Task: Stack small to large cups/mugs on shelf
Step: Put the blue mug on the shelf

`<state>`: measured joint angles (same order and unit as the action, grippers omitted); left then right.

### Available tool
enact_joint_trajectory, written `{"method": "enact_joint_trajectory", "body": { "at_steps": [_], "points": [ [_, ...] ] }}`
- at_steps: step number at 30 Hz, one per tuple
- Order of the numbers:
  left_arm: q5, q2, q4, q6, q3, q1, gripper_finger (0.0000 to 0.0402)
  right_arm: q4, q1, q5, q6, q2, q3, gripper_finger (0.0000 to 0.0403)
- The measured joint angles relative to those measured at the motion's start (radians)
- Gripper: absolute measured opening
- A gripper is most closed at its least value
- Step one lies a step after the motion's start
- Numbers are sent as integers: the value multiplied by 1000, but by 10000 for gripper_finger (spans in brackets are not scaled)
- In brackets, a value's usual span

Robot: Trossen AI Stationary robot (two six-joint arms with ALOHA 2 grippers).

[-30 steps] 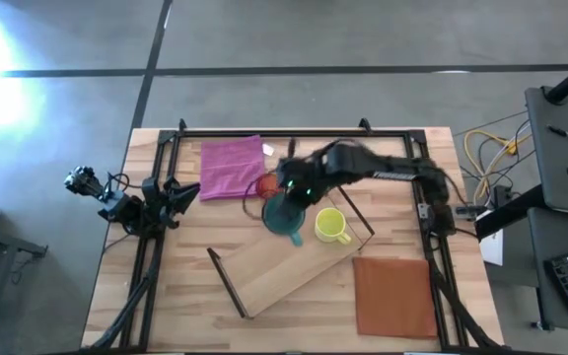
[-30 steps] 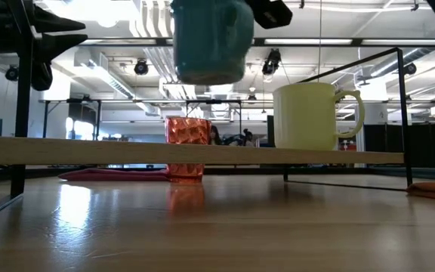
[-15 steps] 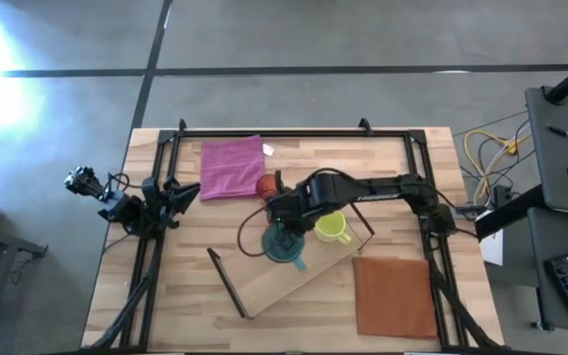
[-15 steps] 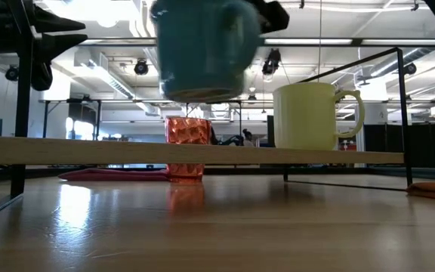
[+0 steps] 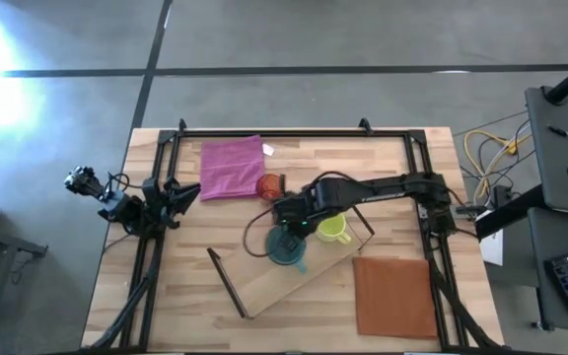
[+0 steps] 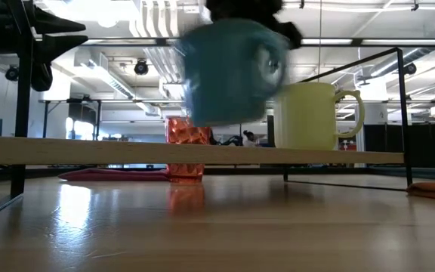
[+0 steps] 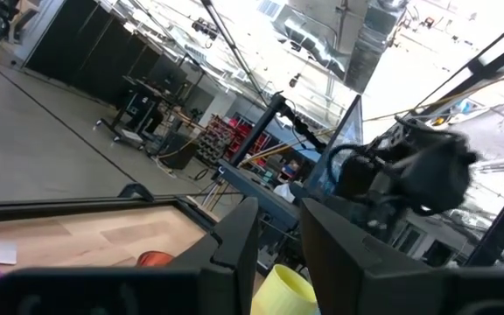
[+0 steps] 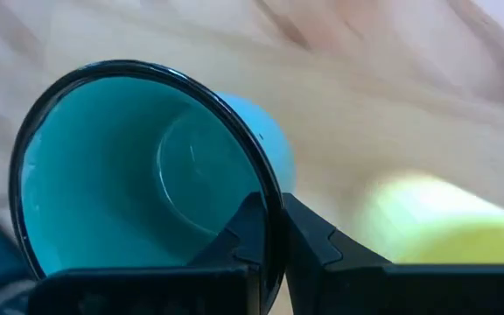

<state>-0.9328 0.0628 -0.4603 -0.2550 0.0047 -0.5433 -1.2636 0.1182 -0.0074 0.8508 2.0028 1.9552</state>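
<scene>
My right gripper (image 5: 290,229) is shut on the teal mug (image 5: 286,248), which hangs just above the wooden shelf plank (image 5: 264,281), left of the yellow-green mug (image 5: 332,228). That mug stands upright on its base on the plank (image 6: 127,151). In the low view the blurred teal mug (image 6: 232,72) sits beside the yellow-green mug (image 6: 312,115). The small orange-red cup (image 5: 269,184) stands on the table behind the shelf, by the pink cloth. My left gripper (image 5: 180,192) waits at the table's left edge, partly open and empty. My right gripper holds the teal mug by its rim (image 8: 268,194), one finger inside the mug and one outside. The fingers come from above, pointing down. The mug hangs below them with its opening up, a little tilted, its base (image 6: 221,121) clear of the plank.
A pink cloth (image 5: 231,166) lies at the far left and a brown mat (image 5: 394,296) at the near right. Thin dark wire frames (image 5: 227,281) stand at both ends of the plank. Black rails (image 5: 294,133) border the table.
My right gripper has carried the teal mug from above the orange-red cup toward the table's near edge and down. The mug now hangs low over the plank, close beside the yellow-green mug.
</scene>
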Motion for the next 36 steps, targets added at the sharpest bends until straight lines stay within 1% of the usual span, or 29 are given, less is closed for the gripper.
{"method": "enact_joint_trajectory", "body": {
  "at_steps": [1, 4, 6, 8, 10, 11, 13, 14, 17, 20, 23, 36],
  "points": [
    [0, 0, 0, 0, 0, 0, 73, -5, -4, -1, 1, -21, -38, 13],
    [0, 0, 0, 0, 0, 0, 73, 123, -18, -15, 48, -79, -146, 13],
    [0, 0, -1, 0, 0, 0, 73, 157, -21, -18, 76, -129, -216, 13],
    [0, -1, 0, 0, 0, 0, 73, 180, -22, -16, 90, -169, -268, 13],
    [0, -1, -1, 0, 0, 0, 73, 252, -21, -15, 117, -185, -302, 13],
    [0, -1, 0, 0, 0, 0, 73, 262, -20, -11, 128, -188, -317, 13],
    [-4, -1, -1, 0, 0, 0, 73, 224, -20, -5, 126, -198, -345, 13],
    [-6, -2, -1, 0, 0, 0, 73, 216, -20, -6, 122, -199, -351, 13],
    [-16, -1, -2, 0, 0, 0, 73, 294, -20, 0, 125, -199, -351, 13],
    [-24, -2, -1, 0, 0, 0, 73, 266, -21, 3, 114, -203, -350, 13],
    [-26, -2, -1, 0, 0, 0, 73, 285, -21, 12, 97, -198, -344, 13],
    [-42, -2, -1, 0, 0, 0, 73, 265, -18, 8, 91, -181, -352, 13]
  ]
}}
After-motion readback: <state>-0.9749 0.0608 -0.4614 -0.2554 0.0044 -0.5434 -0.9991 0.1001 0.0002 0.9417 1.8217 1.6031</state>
